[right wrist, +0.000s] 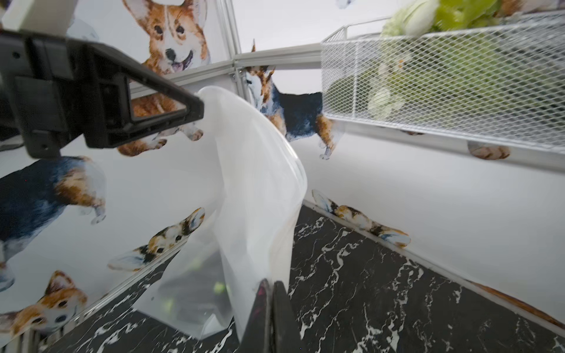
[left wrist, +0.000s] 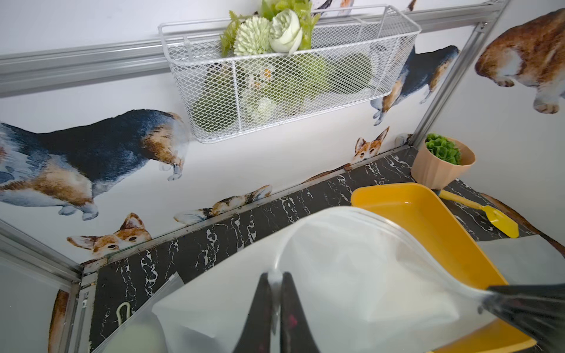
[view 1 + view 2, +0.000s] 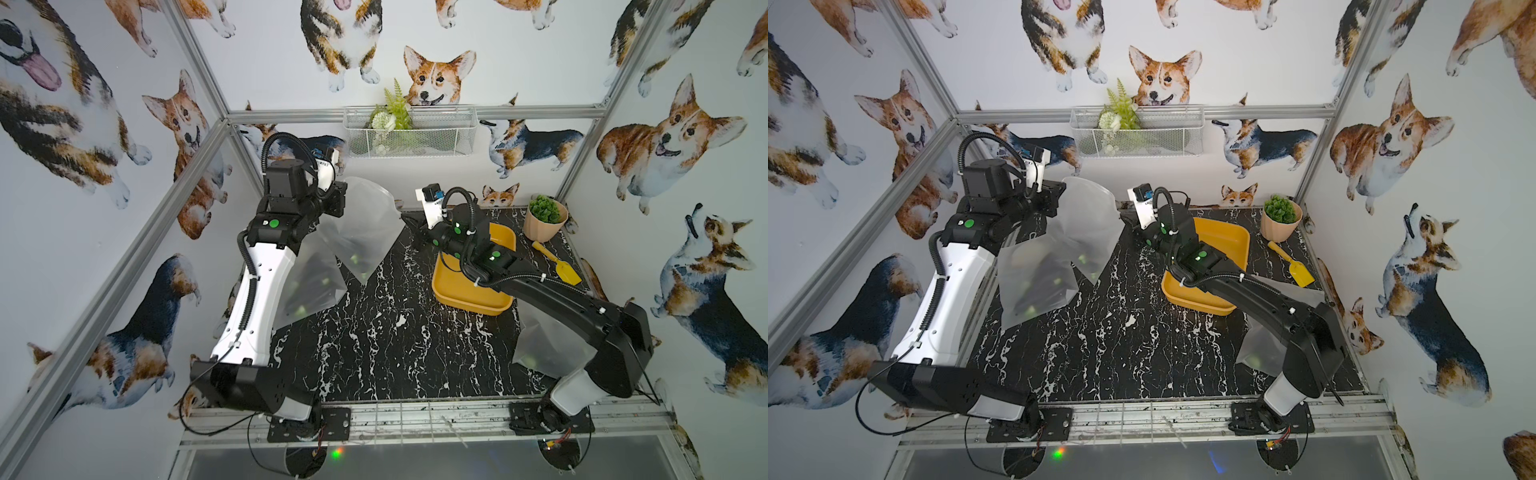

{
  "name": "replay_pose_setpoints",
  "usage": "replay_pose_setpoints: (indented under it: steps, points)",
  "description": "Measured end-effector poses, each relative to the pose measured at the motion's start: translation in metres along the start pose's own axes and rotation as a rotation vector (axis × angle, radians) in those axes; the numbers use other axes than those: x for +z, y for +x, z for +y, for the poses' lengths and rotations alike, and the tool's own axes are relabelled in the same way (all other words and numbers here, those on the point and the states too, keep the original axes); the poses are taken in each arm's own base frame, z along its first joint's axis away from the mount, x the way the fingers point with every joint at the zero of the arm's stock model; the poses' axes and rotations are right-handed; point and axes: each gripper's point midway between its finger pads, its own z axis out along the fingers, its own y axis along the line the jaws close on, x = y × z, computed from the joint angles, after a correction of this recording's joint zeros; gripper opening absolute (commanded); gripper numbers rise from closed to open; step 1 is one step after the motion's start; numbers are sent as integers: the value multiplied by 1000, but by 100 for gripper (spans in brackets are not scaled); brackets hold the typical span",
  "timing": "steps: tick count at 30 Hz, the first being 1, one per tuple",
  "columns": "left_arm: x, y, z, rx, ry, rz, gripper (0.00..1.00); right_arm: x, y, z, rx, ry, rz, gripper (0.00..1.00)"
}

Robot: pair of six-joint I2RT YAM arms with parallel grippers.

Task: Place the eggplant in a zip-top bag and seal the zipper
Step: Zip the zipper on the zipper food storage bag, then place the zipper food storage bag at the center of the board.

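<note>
I've got the left gripper and right gripper each clamped on opposite rim ends of the zip-top bag, which hangs over the tabletop's far-left corner and looks empty, so sealing has to wait: next I'd spread the bag and lower it to the table.

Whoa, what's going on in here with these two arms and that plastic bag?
Two robot arms are holding a frosted zip-top bag up off the black marble table. The left arm has its jaws shut on one end of the bag's top edge, and the right arm pinches the other end. The job is bagging an eggplant, but I can't make one out for sure. The visible part of the yellow tray looks empty.
</note>
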Motion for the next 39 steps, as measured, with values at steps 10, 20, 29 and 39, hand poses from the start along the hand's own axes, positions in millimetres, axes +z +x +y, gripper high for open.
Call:
replay_pose_setpoints:
  steps: [10,20,29,39]
  points:
    - [55,9,14,-18,7,6,0,36,-16,-60,-78,132,-87,0]
    - [-15,-6,-39,8,129,-67,0,-19,-16,-31,-180,86,-49,0]
    - [-76,13,-85,12,205,-48,0,-80,-34,7,-190,32,-88,0]
    - [16,125,-52,-130,150,274,0,-33,44,-46,-147,141,105,0]
